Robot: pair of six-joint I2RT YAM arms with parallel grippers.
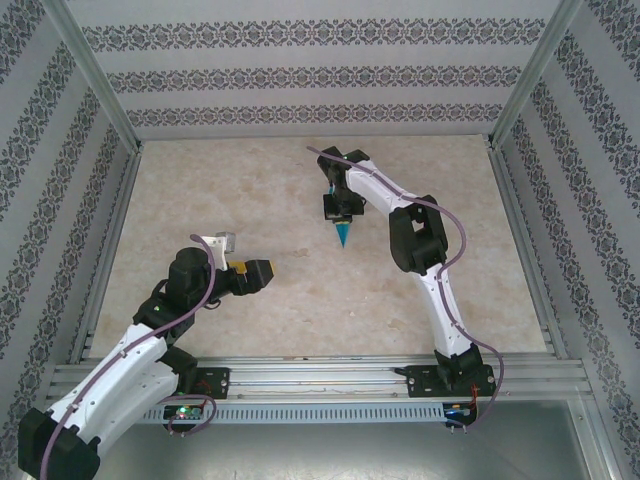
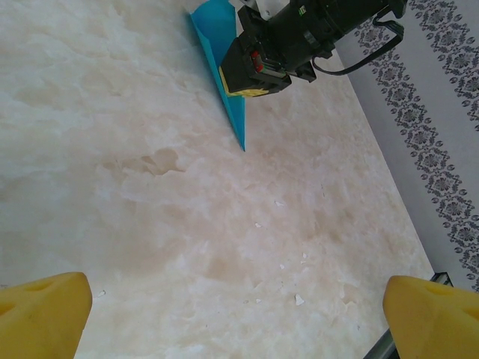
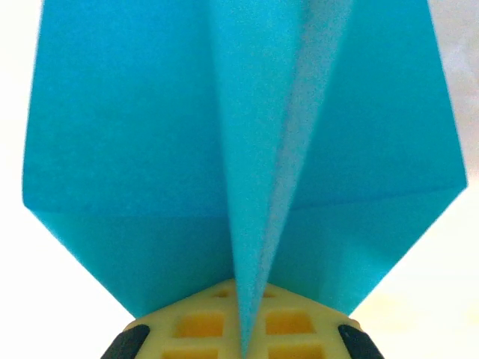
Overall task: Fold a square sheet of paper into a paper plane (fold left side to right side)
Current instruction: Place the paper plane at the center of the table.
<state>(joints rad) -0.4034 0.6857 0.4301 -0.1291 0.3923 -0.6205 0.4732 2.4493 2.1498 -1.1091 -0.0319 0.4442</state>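
The right claw is clenched on the paper plane, whose central fold is pinched between the yellow fingertips. The plane is seen as teal-blue paper folded to a narrow dart. Two flat wings are spread to either side of a raised middle crease, and a sharp nose is pointed away from the claw. It is held over the far half of the surface; whether its nose touches the surface cannot be told. The left claw is released, its yellow jaws spread wide with nothing between them, well apart from the plane. The surface is pale beige and marbled, scattered with small white flecks. It is bordered by aluminium rails and enclosed by walls papered in grey with dark ornamental bands.
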